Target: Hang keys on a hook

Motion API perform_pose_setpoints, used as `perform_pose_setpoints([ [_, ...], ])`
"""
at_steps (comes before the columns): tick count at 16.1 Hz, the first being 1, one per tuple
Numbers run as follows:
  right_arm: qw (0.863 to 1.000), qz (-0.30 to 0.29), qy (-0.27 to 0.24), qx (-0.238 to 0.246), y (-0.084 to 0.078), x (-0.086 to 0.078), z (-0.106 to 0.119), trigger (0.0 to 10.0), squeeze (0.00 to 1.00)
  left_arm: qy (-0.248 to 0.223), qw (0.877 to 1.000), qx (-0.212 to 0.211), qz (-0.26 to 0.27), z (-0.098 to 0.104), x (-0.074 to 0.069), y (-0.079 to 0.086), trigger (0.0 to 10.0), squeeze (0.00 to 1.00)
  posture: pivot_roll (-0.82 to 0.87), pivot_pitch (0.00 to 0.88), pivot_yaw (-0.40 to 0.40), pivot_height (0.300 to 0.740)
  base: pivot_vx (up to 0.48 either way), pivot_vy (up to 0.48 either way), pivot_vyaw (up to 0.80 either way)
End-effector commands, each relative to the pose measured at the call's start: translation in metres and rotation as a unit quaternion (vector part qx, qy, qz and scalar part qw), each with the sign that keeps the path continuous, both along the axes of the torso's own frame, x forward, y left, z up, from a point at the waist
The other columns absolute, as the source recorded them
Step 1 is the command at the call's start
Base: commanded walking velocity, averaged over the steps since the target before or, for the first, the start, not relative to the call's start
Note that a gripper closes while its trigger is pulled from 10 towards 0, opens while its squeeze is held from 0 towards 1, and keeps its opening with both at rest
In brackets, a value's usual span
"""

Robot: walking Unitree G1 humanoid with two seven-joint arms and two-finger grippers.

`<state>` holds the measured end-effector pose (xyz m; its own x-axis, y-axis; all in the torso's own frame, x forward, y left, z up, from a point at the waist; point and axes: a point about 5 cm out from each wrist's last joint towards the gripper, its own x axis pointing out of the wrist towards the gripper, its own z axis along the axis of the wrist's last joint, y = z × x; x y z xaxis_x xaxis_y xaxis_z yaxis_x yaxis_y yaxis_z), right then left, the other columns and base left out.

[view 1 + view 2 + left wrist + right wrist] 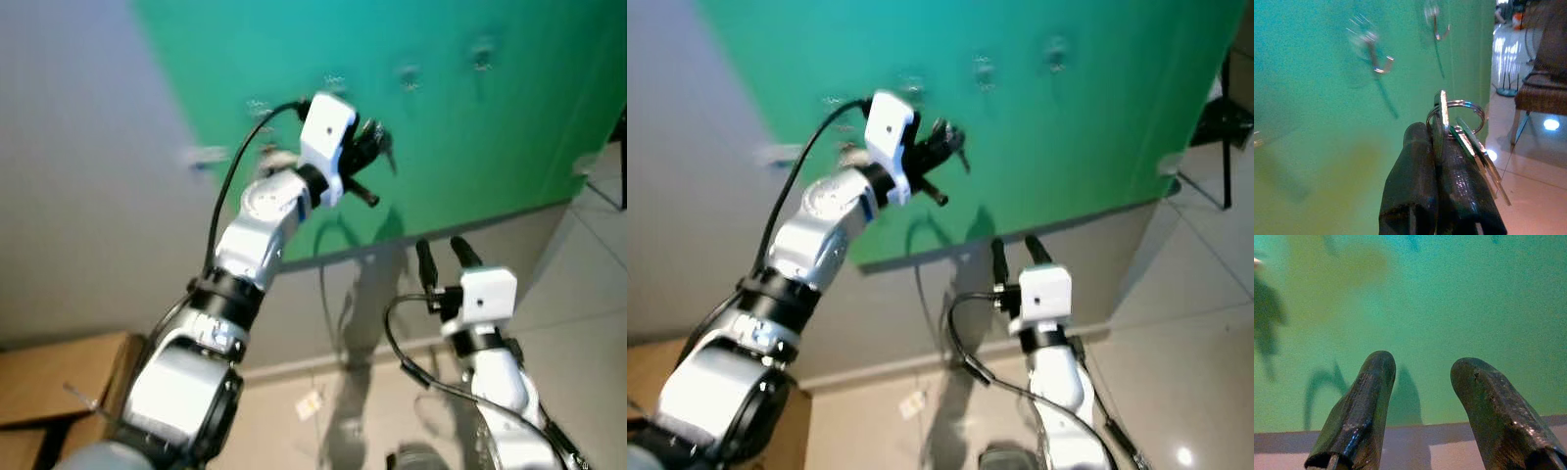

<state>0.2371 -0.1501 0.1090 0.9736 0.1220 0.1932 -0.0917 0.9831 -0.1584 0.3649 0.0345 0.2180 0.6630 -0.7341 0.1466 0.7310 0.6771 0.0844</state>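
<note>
My left gripper is raised against the green wall panel, shut on a bunch of keys. Their metal ring sticks out past the fingertips. Several silver hooks sit in a row on the panel; the nearest hook lies ahead of the keys, apart from the ring, and another hook is farther along. My right gripper is held lower, open, pointing up at the panel's bottom edge with nothing between its fingers.
Grey wall borders the panel on the left and below. A cardboard box stands at lower left. A tiled floor and a wicker chair lie to the right. A small tag lies on the floor.
</note>
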Motion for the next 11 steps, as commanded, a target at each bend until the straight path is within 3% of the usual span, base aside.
perform_pose_setpoints([
  [1, 1.000, 0.006, -0.007, 0.002, 0.004, 0.002, 0.004, 10.0, 0.00, -0.004, 1.000, 0.002, 0.017, 0.000, 0.002, 0.009, 10.0, 0.00, -0.25, 0.043, 0.211, 0.740, 0.334, -0.341, 0.00],
  [3, 1.000, 0.011, 0.001, 0.003, 0.004, 0.002, 0.002, 10.0, 0.00, -0.015, 1.000, -0.011, 0.025, 0.002, 0.000, 0.010, 10.0, 0.00, -0.24, 0.045, 0.205, 0.740, 0.308, -0.364, 0.00],
  [7, 1.000, 0.015, 0.008, 0.003, 0.005, -0.001, -0.001, 10.0, 0.00, -0.034, 0.999, -0.002, 0.030, 0.015, -0.003, 0.018, 10.0, 0.00, -0.25, 0.050, 0.207, 0.740, 0.000, 0.000, 0.00],
  [11, 1.000, 0.017, 0.015, 0.005, 0.005, -0.001, -0.004, 10.0, 0.00, -0.025, 0.999, -0.002, 0.043, 0.023, -0.003, 0.029, 10.0, 0.00, -0.24, 0.035, 0.203, 0.740, 0.000, 0.000, 0.00],
])
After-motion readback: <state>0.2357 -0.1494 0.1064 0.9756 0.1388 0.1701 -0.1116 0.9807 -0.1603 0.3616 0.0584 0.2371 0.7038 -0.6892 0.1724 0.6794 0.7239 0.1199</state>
